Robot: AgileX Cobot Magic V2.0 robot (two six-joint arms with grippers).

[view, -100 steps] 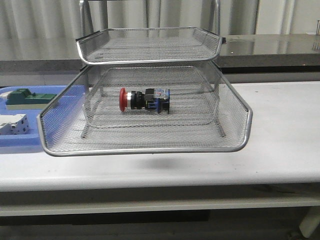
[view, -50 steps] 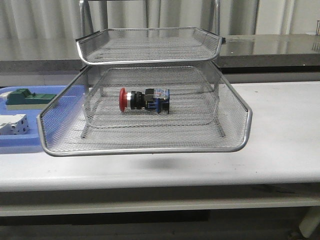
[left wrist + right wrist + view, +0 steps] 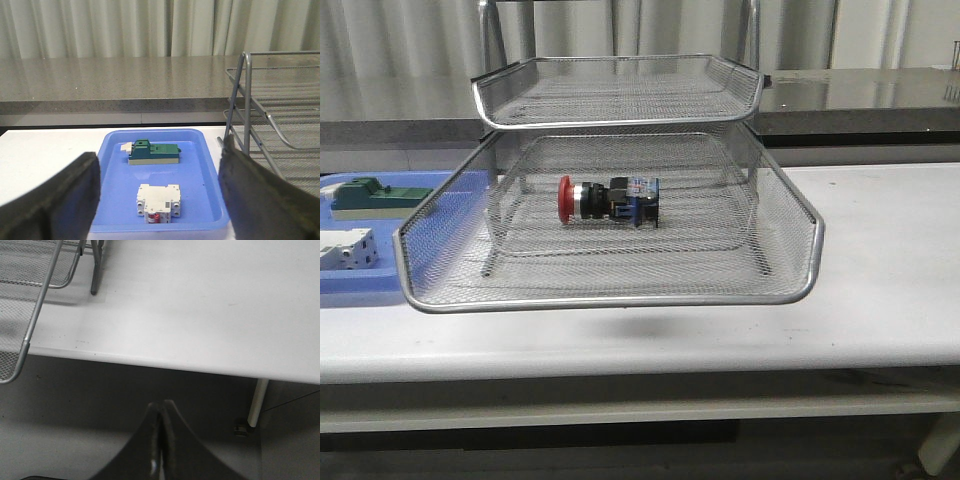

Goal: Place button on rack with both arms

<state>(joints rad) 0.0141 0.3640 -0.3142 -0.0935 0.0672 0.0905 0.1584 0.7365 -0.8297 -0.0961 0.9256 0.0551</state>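
The button [image 3: 608,200], red cap to the left and dark blue block to the right, lies on its side in the rack's [image 3: 610,298] lower mesh tier in the front view. Neither arm shows in that view. My left gripper [image 3: 159,197] is open, its dark fingers [image 3: 55,200] wide apart with nothing between them, looking over the blue tray; part of the rack [image 3: 250,107] stands beside it. My right gripper [image 3: 160,412] is shut on nothing, held above the height of the table top and looking at the table edge, with the rack's [image 3: 37,310] corner off to one side.
A flat blue tray [image 3: 207,150] left of the rack holds a green block [image 3: 152,152] and a white boxy switch [image 3: 158,199]. The white table [image 3: 890,250] extends right of the rack. A grey counter [image 3: 860,90] runs behind. A table leg [image 3: 256,402] shows below the edge.
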